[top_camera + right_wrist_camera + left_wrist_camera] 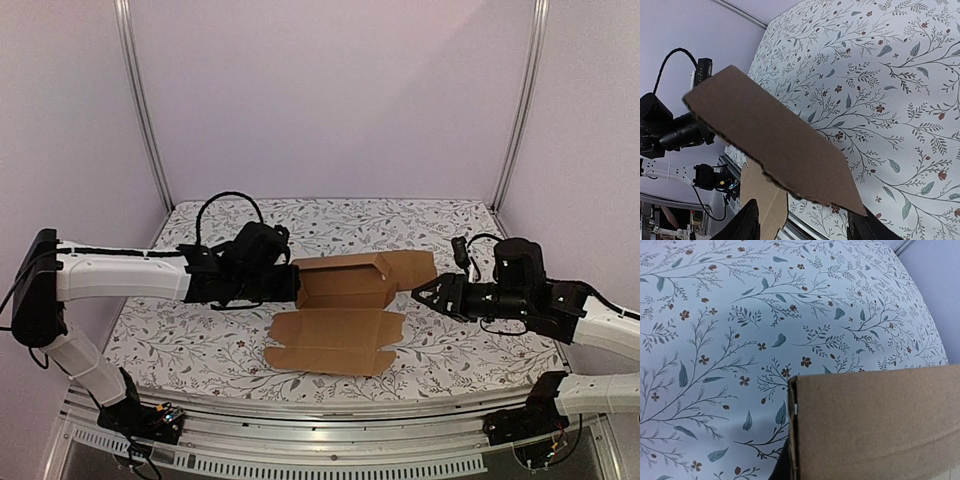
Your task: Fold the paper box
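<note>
The paper box [340, 340] is brown cardboard: one panel lies flat on the table, and a folded wall [345, 280] stands behind it. My left gripper [292, 284] is shut on the wall's left end. In the left wrist view the cardboard [875, 425] fills the lower right, with one dark finger [779, 469] beside its doubled edge. My right gripper [418, 292] is open at the box's right end flap [412, 264]. In the right wrist view that flap [770, 140] hangs just ahead of the spread fingers [747, 225] and touches neither.
A floral cloth [190, 335] covers the table. Metal frame posts [145, 110] and pale walls stand behind and at the sides. An aluminium rail [320, 420] runs along the near edge. The left arm [670, 135] shows beyond the flap in the right wrist view.
</note>
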`<state>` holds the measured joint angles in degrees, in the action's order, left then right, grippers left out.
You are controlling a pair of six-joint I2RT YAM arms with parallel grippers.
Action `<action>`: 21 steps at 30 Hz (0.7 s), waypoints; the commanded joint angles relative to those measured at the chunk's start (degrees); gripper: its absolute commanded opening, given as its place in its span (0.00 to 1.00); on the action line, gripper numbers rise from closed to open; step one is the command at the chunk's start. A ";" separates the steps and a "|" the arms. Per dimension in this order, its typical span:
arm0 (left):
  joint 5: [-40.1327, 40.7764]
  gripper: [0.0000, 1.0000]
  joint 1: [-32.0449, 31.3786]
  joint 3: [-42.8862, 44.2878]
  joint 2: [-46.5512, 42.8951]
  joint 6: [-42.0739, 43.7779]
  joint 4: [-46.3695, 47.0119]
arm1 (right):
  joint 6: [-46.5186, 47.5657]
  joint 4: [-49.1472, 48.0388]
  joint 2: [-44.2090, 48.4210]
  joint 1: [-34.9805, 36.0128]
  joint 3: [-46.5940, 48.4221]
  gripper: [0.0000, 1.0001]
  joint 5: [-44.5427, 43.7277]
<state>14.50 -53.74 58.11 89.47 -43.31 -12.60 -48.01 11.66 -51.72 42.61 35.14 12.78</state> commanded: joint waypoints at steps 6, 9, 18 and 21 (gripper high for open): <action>-4.50 0.00 2.21 -3.47 -1.84 -3.64 4.61 | -11.72 -25.23 2.53 -3.31 -14.71 0.55 3.03; -6.32 0.00 2.32 -4.89 -1.71 -4.78 6.77 | -14.95 -34.55 -0.09 -4.01 -18.45 0.53 3.49; -10.89 0.00 2.39 -8.38 0.63 -5.66 15.77 | -25.31 -69.05 -18.45 -6.25 -25.38 0.47 8.95; -12.04 0.00 2.54 -8.97 2.01 -6.47 18.41 | -27.82 -84.12 -26.60 -6.39 -25.57 0.47 11.12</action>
<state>5.26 -51.94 50.26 89.73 -48.36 -0.78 -71.07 -47.88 -70.87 36.69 10.04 20.03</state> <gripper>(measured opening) 0.031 0.469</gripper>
